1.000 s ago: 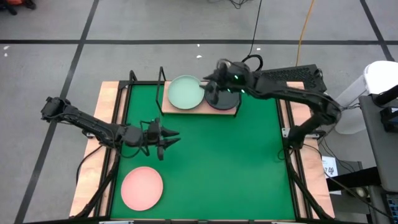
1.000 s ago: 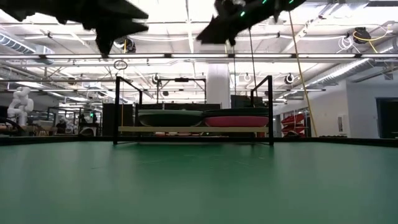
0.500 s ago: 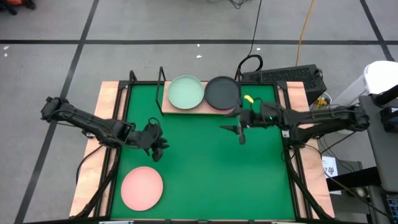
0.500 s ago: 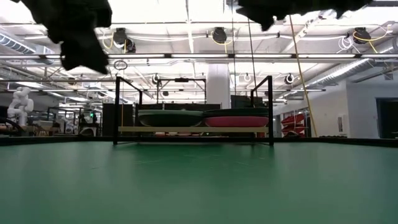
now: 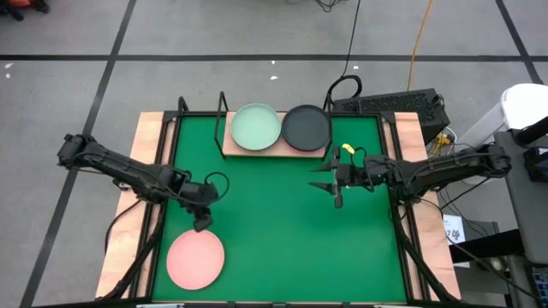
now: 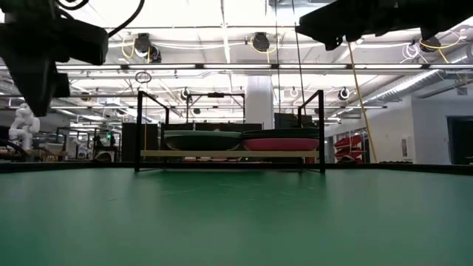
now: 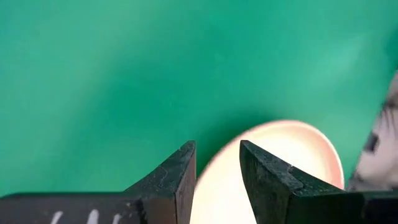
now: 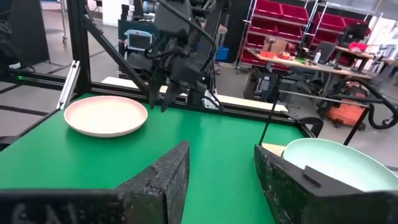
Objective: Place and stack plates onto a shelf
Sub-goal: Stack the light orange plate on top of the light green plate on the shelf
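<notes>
The shelf [image 5: 229, 147] stands at the table's far edge. On it lie a mint green plate [image 5: 257, 127] and, to its right, a black plate [image 5: 306, 127] on top of a hot pink one [image 6: 281, 143]. A pale pink plate [image 5: 195, 258] rests flat on the mat near the near left corner. My left gripper [image 5: 203, 224] hovers just beyond that plate's far rim, open and pointing down; in its wrist view the gripper [image 7: 217, 168] looks onto the plate [image 7: 280, 168]. My right gripper [image 5: 326, 186] is open in front of the shelf, right of centre, holding nothing.
The green mat [image 5: 282, 239] covers the table, with wood edging [image 5: 145, 145] along its sides. The shelf's black frame posts [image 6: 139, 129] rise above the board. In the right wrist view the mint green plate [image 8: 336, 165] is close by and my left arm [image 8: 174, 56] is farther off.
My right gripper has drawn back from the shelf's right stack toward the near and right, leaving the black plate on top there. My left gripper has moved toward the near edge and tipped from pointing right to pointing down at the pale pink plate.
</notes>
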Tool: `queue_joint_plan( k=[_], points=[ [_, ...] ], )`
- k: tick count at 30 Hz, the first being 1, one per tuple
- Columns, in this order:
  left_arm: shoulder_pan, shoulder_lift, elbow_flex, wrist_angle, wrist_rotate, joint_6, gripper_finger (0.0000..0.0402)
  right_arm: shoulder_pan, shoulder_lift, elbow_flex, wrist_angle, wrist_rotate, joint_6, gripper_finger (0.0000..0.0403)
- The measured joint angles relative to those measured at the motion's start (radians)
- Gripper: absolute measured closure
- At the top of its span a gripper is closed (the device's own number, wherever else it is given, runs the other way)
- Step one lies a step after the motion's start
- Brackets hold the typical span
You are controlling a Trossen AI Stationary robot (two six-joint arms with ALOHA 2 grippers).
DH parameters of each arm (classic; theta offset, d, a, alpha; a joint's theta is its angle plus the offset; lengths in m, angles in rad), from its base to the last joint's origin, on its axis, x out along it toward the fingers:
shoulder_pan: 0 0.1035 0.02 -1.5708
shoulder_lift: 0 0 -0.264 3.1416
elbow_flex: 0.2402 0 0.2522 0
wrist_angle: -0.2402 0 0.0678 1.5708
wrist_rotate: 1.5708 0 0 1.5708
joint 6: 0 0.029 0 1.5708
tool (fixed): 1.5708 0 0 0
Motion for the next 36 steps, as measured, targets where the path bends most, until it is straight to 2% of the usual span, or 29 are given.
queue_joint_plan(
  k=[9, 20, 36],
  points=[
    [-0.030, 0.105, -0.001, 0.004, 0.135, 0.251, 0.0273, 0.000, -0.003, 0.000, -0.008, -0.001, -0.019, 0.0243],
    [-0.033, 0.241, -0.001, 0.032, 0.164, 0.343, 0.0273, 0.000, -0.003, 0.000, -0.014, -0.001, -0.017, 0.0243],
    [-0.038, 0.253, -0.030, 0.060, 0.186, 0.363, 0.0273, 0.000, -0.003, 0.000, -0.031, -0.001, 0.008, 0.0243]
  ],
)
